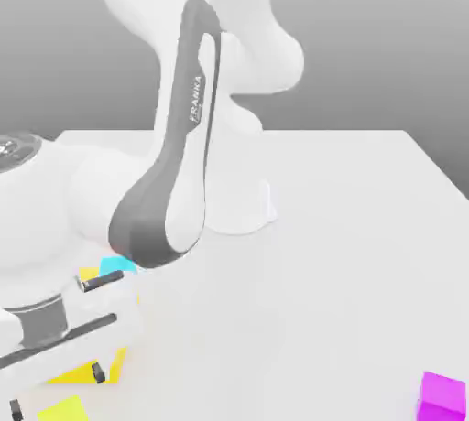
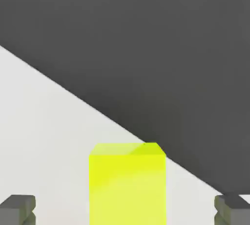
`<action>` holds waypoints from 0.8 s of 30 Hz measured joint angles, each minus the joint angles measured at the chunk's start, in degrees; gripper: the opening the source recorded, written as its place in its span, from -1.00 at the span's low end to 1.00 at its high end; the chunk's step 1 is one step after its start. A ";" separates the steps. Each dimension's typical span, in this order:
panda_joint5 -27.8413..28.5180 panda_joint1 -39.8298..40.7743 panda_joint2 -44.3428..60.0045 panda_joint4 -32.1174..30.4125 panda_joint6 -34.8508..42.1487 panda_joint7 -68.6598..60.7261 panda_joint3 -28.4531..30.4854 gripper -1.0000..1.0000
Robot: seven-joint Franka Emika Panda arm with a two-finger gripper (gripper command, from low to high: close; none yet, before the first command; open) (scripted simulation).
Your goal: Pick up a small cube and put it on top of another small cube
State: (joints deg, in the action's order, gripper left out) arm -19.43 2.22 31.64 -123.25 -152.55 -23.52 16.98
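Note:
The small lime cube (image 1: 64,408) rests on the white table at the bottom left of the exterior view, close to the table's edge. My gripper (image 1: 57,390) hangs just above it, open. In the hand view the lime cube (image 2: 128,185) lies midway between the two grey fingertips (image 2: 18,209), which stand well apart on either side without touching it; the gripper (image 2: 125,212) holds nothing. A small magenta cube (image 1: 442,394) sits far off at the exterior view's bottom right.
A wide flat yellow block (image 1: 84,375) lies partly under my hand, with a cyan cube (image 1: 116,266) on top of it. The arm's white base (image 1: 240,213) stands mid-table. The table edge (image 2: 73,94) runs just beyond the lime cube, with dark floor past it.

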 joint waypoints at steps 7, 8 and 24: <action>-1.22 1.11 2.65 0.67 -1.80 -0.96 -1.35 -1.00; -0.88 0.83 2.00 0.50 -1.33 -0.74 -0.99 -1.00; 14.85 -4.32 -26.18 -11.92 12.96 24.25 13.29 -1.00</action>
State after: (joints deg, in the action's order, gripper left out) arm -4.58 -2.09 5.46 -135.16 -139.59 0.73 30.27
